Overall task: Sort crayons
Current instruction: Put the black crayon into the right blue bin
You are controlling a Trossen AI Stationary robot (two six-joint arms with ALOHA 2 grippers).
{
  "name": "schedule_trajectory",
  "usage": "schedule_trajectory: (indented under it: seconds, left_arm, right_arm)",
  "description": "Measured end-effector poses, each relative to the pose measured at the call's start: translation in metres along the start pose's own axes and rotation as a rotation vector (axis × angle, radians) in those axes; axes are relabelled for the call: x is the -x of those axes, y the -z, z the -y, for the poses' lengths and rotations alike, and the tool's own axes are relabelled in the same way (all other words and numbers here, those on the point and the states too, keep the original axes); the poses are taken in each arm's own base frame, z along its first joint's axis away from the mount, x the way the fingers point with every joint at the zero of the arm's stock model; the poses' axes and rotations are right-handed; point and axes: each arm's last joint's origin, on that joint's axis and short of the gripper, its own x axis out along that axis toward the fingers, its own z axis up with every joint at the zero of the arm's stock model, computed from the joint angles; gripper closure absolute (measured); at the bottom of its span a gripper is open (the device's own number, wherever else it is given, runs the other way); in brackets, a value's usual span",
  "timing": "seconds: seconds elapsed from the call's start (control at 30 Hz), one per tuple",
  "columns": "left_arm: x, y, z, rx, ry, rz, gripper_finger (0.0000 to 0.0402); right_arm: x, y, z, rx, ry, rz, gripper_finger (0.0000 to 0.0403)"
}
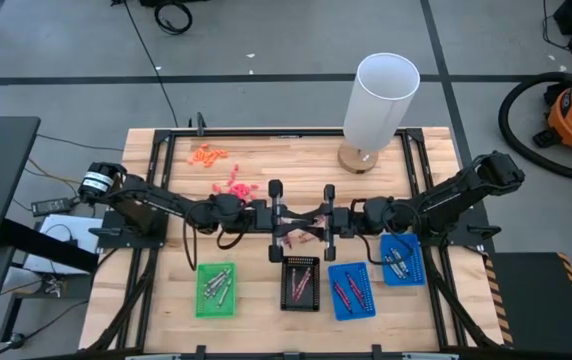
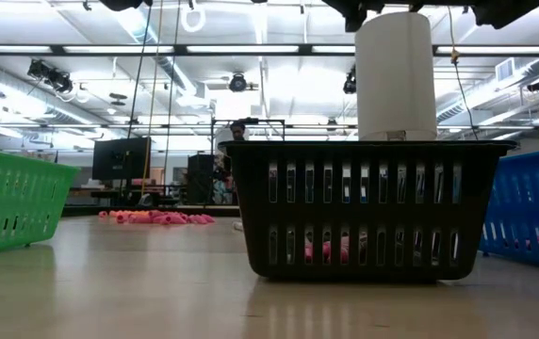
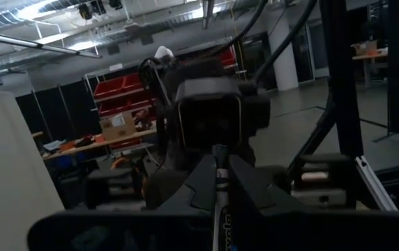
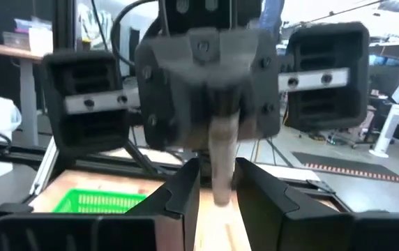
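Left gripper (image 1: 288,215) and right gripper (image 1: 316,215) meet tip to tip above the black tray (image 1: 301,284); a thin crayon (image 4: 220,164) spans both, left clenched on it, right fingers (image 4: 185,188) part open around its other end; hand-off likely. Risk: a badly timed release drops it outside the tray, or a pull snaps it. Its colour is unreadable; other crayons (image 1: 218,286) lie in trays; loose pile (image 1: 236,184) remains.

Both arms stretched inward, meeting at table centre: left gripper (image 1: 288,216) pinched closed, facing right gripper (image 1: 313,218), fingers (image 4: 185,188) partly apart.
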Motion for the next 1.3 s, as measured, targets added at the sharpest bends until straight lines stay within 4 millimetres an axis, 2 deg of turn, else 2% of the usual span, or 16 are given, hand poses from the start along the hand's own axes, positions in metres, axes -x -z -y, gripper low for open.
schedule_trajectory:
  seconds: [0.17, 0.4, 0.47, 0.57, 0.63, 0.8, 0.93, 1.13, 1.3]
  left_arm:
    - [0.000, 0.001, 0.000, 0.000, 0.003, -0.009, 0.0381]
    - [0.000, 0.003, 0.001, -0.008, 0.007, -0.035, 0.0381]
    - [0.000, 0.004, 0.001, -0.022, 0.004, -0.048, 0.0381]
    - [0.001, 0.007, 0.001, -0.034, -0.031, -0.084, 0.0368]
    - [0.001, 0.008, 0.001, -0.051, -0.049, -0.116, 0.0345]
    - [0.003, 0.010, 0.002, -0.085, -0.046, -0.158, 0.0270]
    - [0.005, 0.015, 0.009, -0.135, -0.036, -0.228, 0.0231]
    - [0.010, 0.027, 0.017, -0.190, -0.033, -0.380, 0.0217]
    - [0.018, 0.040, 0.022, -0.162, 0.009, -0.527, 0.0217]
  right_arm:
    - [0.000, -0.001, 0.000, 0.021, 0.002, 0.010, 0.0309]
    - [0.000, 0.000, 0.001, 0.055, 0.023, 0.001, 0.0370]
    - [0.000, 0.001, 0.001, 0.061, 0.022, -0.009, 0.0371]
    - [0.000, 0.003, 0.000, 0.061, 0.022, -0.037, 0.0371]
    - [0.000, 0.007, 0.000, 0.050, 0.036, -0.077, 0.0371]
    - [0.001, 0.016, -0.002, 0.020, 0.057, -0.203, 0.0365]
    - [0.001, 0.016, -0.011, -0.012, 0.041, -0.321, 0.0361]
    - [0.008, 0.010, -0.033, -0.063, 0.018, -0.591, 0.0359]
    - [0.023, -0.005, -0.042, -0.157, 0.065, -0.858, 0.0357]
